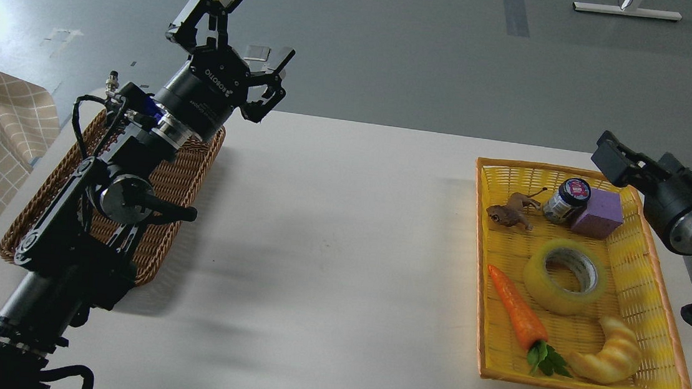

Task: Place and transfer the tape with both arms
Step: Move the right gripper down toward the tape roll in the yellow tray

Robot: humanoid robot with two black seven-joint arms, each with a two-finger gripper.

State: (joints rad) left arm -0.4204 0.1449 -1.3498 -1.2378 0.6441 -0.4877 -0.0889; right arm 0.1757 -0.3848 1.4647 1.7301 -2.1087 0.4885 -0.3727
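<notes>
Head view: translucent yellow tape [565, 276], grey-white core.

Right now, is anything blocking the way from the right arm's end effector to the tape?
Nothing visible. The tape lies flat and uncovered in the yellow tray; the jar and purple block sit behind it, below the right end effector.

Bright, even light | glare top-left | soft shadows on table [343, 232] | sharp focus

Head camera looks forward and down across the white table [341, 250].
</notes>
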